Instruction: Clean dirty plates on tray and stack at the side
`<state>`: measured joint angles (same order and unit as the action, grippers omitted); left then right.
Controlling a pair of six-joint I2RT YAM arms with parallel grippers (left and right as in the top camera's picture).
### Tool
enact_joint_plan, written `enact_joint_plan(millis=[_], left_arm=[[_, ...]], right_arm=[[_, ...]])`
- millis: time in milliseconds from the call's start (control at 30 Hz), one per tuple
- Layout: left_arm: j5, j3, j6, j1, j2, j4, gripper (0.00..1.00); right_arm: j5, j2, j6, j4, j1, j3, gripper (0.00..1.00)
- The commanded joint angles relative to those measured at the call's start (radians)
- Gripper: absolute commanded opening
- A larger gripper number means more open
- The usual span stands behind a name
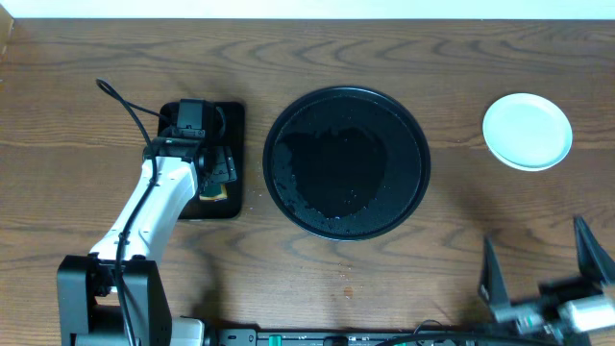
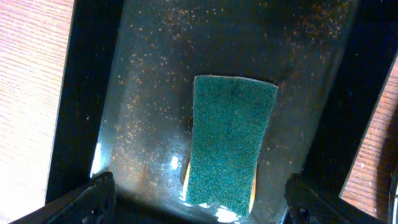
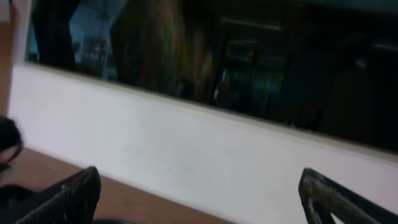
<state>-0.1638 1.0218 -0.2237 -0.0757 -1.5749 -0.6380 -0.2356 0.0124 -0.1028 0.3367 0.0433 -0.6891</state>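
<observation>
Apparently the job is close to done: the round tray point(image 1: 346, 163) holds no plate, only glinting specks, and a pale plate point(image 1: 527, 131) sits on the worktop point(image 1: 461, 58) well to its right (whether others lie under it cannot be told from above). The left fingers point(image 2: 93, 198) hang spread on either side of the green sponge point(image 2: 230, 143), which lies flat in the narrow black tray point(image 2: 87, 93), probably its resting place; they grip nothing. The right fingers point(image 1: 492, 277) are spread too and hold nothing, near the front edge and well apart from the plate, likely so as not to disturb it.
</observation>
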Motion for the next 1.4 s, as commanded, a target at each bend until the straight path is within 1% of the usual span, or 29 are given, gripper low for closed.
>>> enact_joint_plan(millis=[0, 67, 167, 200, 300, 400, 467, 600, 700, 800, 1367], left_arm=[[-0.013, -0.004, 0.006, 0.003, -0.002, 0.0, 0.87], [-0.013, -0.004, 0.006, 0.003, -0.002, 0.0, 0.87], [-0.013, -0.004, 0.006, 0.003, -0.002, 0.0, 0.87], [-0.013, -0.004, 0.006, 0.003, -0.002, 0.0, 0.87], [-0.013, -0.004, 0.006, 0.003, -0.002, 0.0, 0.87], [-0.013, -0.004, 0.006, 0.003, -0.002, 0.0, 0.87], [-0.013, -0.004, 0.006, 0.003, -0.002, 0.0, 0.87], [-0.013, -0.004, 0.006, 0.003, -0.002, 0.0, 0.87], [-0.013, -0.004, 0.006, 0.003, -0.002, 0.0, 0.87], [-0.013, -0.004, 0.006, 0.003, -0.002, 0.0, 0.87], [-0.013, -0.004, 0.006, 0.003, -0.002, 0.0, 0.87]], right_arm=[[0.011, 0.006, 0.013, -0.233, -0.013, 0.205, 0.99], [0.011, 0.005, 0.021, -0.396, -0.013, 0.311, 0.99], [0.024, 0.003, 0.03, -0.571, -0.01, 0.439, 0.99], [0.072, -0.004, 0.075, -0.65, -0.009, 0.521, 0.99], [0.147, -0.008, 0.151, -0.694, -0.008, 0.619, 0.99], [0.157, -0.008, 0.169, -0.692, -0.008, 0.685, 0.99], [0.157, -0.008, 0.166, -0.625, -0.006, 0.684, 0.99], [0.157, -0.008, 0.097, -0.515, -0.003, 0.684, 0.99], [0.158, -0.008, 0.054, -0.381, -0.003, 0.684, 0.99], [0.159, -0.008, 0.056, -0.265, -0.003, 0.684, 0.99], [0.16, -0.006, 0.056, -0.268, -0.005, 0.684, 0.99]])
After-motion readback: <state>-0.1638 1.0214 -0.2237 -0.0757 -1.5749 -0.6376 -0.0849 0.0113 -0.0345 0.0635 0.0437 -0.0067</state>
